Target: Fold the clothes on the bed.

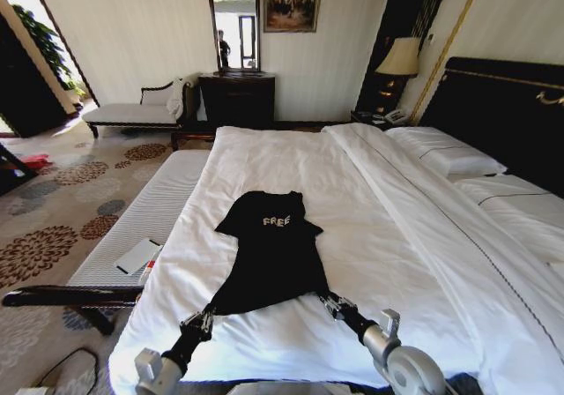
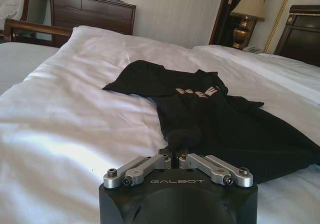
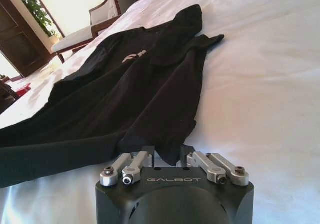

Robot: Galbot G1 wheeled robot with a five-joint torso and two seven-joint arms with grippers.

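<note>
T-shirt (image 1: 269, 254) hem corners at both end effectors

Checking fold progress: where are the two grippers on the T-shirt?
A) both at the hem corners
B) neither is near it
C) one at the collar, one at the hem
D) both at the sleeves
A: the left gripper pinches one hem corner and the right gripper is closing on the other hem corner of the T-shirt, lying flat on the bed.
</note>
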